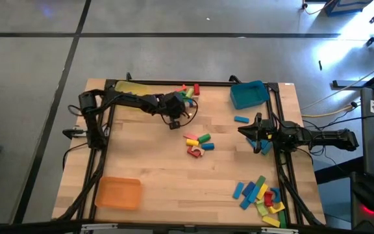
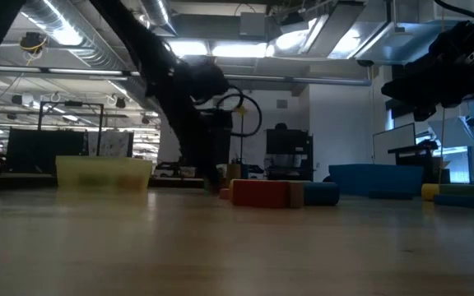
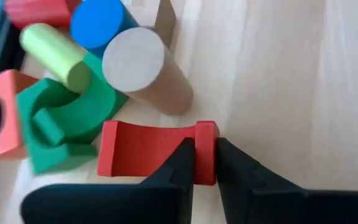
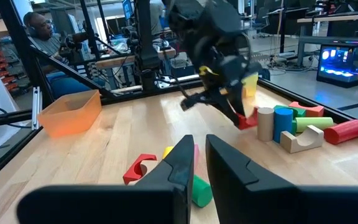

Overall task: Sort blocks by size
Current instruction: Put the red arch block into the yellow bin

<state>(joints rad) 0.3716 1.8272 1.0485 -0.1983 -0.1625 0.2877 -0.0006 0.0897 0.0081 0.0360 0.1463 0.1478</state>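
Left wrist: claw (image 3: 205, 163) pinching red arch (image 3: 148, 155)

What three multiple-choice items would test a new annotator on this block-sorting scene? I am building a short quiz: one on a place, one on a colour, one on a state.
1. By the high view, where on the wooden table is the orange plastic tray?
A. near corner on the left arm's side
B. far corner on the right arm's side
C. table centre

2. What colour is the arch-shaped block between the left gripper's fingers?
A. blue
B. red
C. yellow

3. How does the right gripper stand?
A. wide open
B. shut on a green block
C. shut and holding nothing

Key: 1 A, the tray shows at the picture's lower left. 2 B, the left wrist view shows the fingers pinching one red end of the arch. 3 C, its fingers stand close together with nothing between them.
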